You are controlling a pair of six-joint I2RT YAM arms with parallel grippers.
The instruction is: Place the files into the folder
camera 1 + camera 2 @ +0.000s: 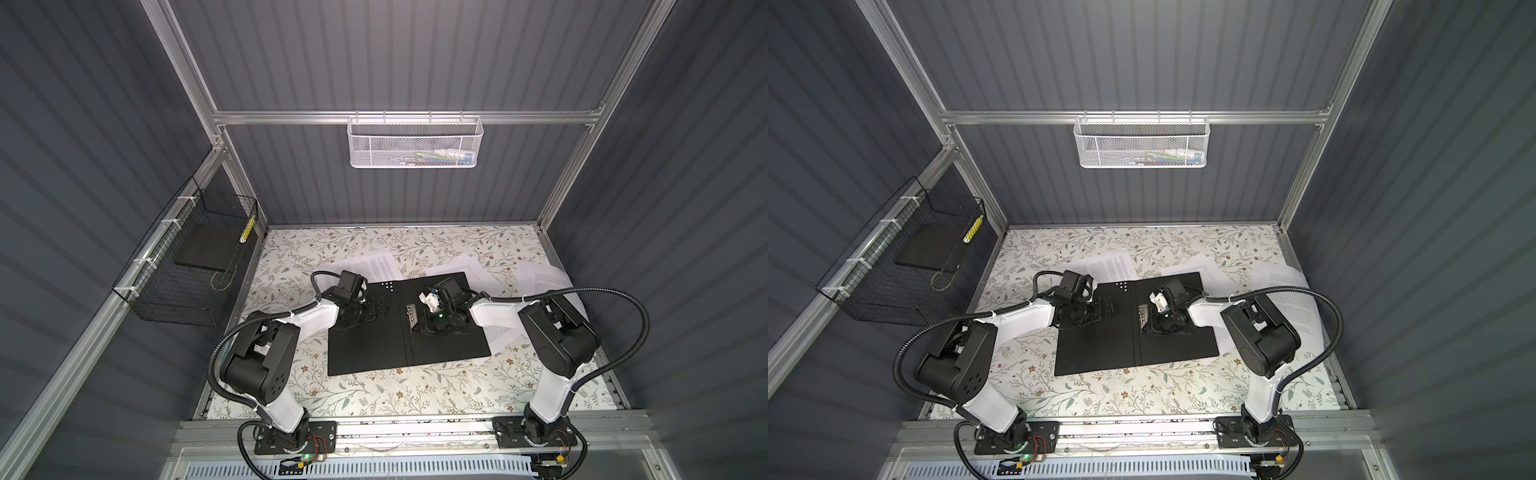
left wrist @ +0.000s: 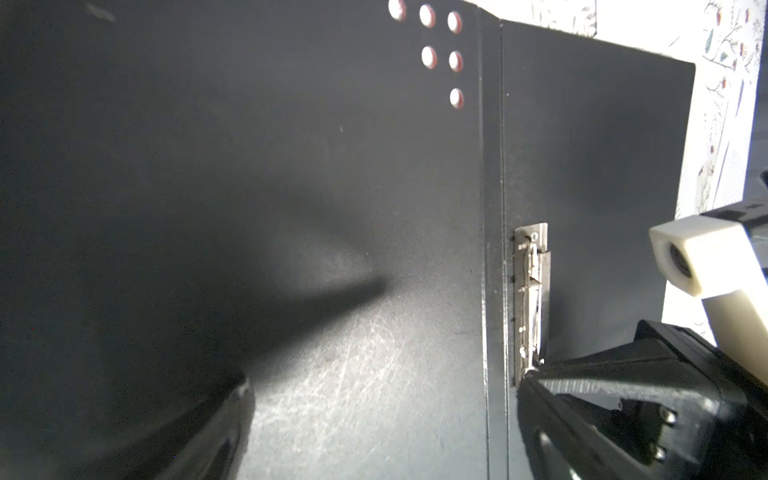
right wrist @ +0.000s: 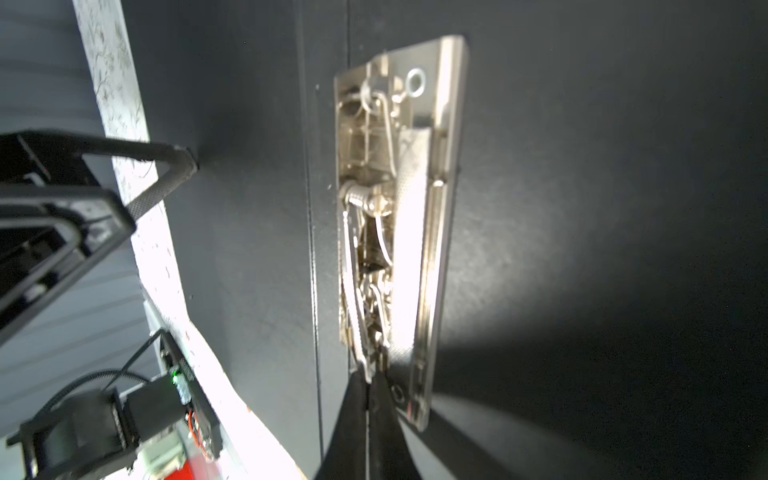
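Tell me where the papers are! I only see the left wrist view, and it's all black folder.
Observer: In both top views the files lie on the table, past the folder's far edge and to its right; none is inside.
Operator: What's the other arm doing?
Observer: The right wrist view shows the right gripper shut, its tips at the lower end of the clip.
Operator: Is any paper stuck?
Observer: In a top view, one sheet seems tucked under the folder's right edge.
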